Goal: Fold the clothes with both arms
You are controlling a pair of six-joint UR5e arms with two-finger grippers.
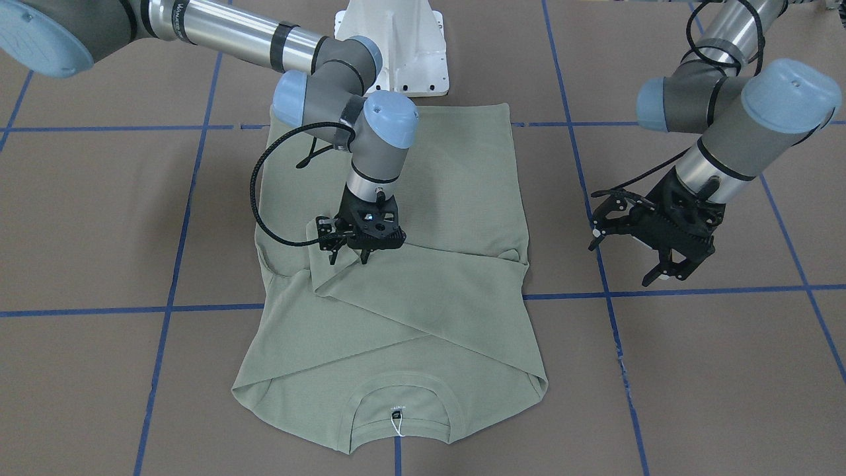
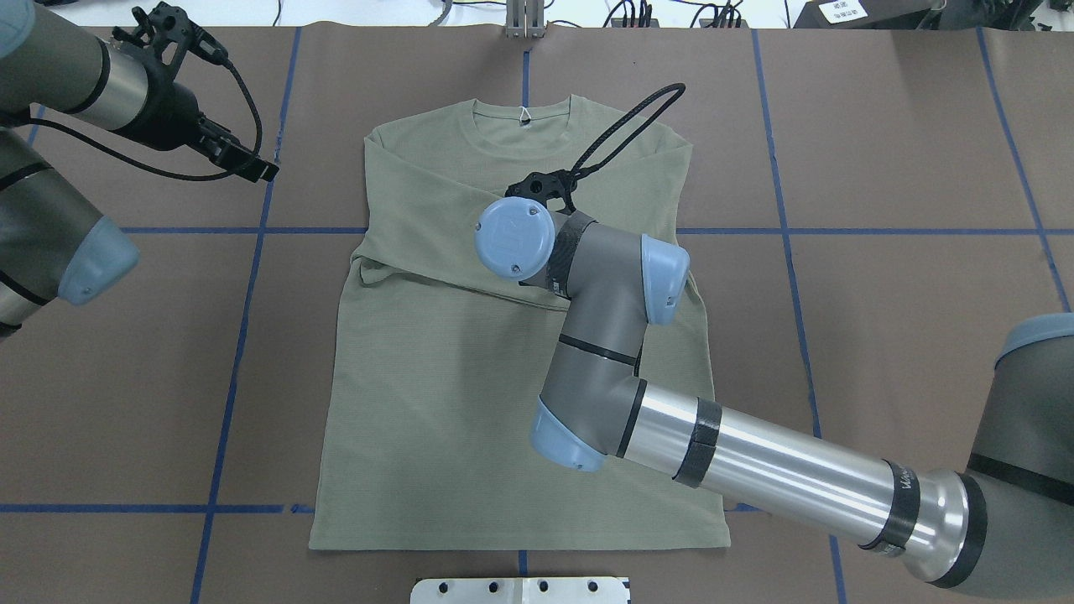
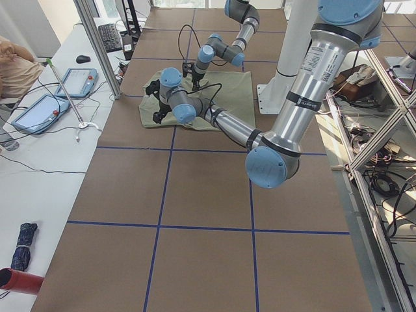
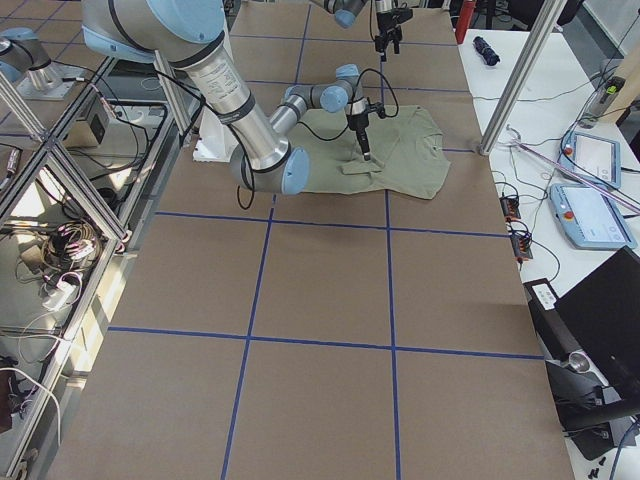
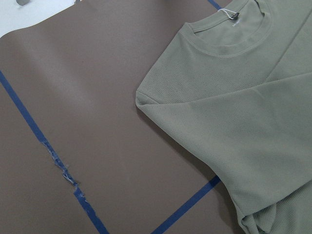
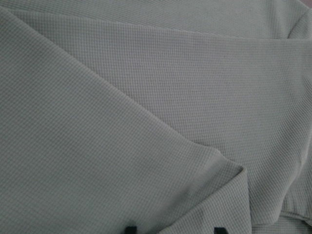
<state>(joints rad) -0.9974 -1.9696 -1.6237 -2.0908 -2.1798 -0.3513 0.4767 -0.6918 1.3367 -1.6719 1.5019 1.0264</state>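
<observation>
The shirt (image 1: 423, 311) lies flat in the centre of the front-facing view, collar toward the bottom edge and sleeves folded across its chest. The right gripper (image 1: 349, 258) stands over a sleeve end left of centre, fingers spread, gripping nothing. The left gripper (image 1: 621, 263) hangs wide open and empty at the right.

Brown matte tabletop (image 1: 694, 370), blue tape grid (image 2: 881, 231). White side bench (image 3: 39, 175) with tablets (image 3: 77, 81), keyboard (image 3: 112, 38). Aluminium frame post (image 3: 99, 45) alongside.

The pale sage-green long-sleeved knit shirt (image 1: 423, 192) lies flat under the spread right claw (image 1: 349, 258), sleeves (image 1: 423, 291) folded across its front (the left claw (image 1: 624, 261) hangs off to one side, also spread).
</observation>
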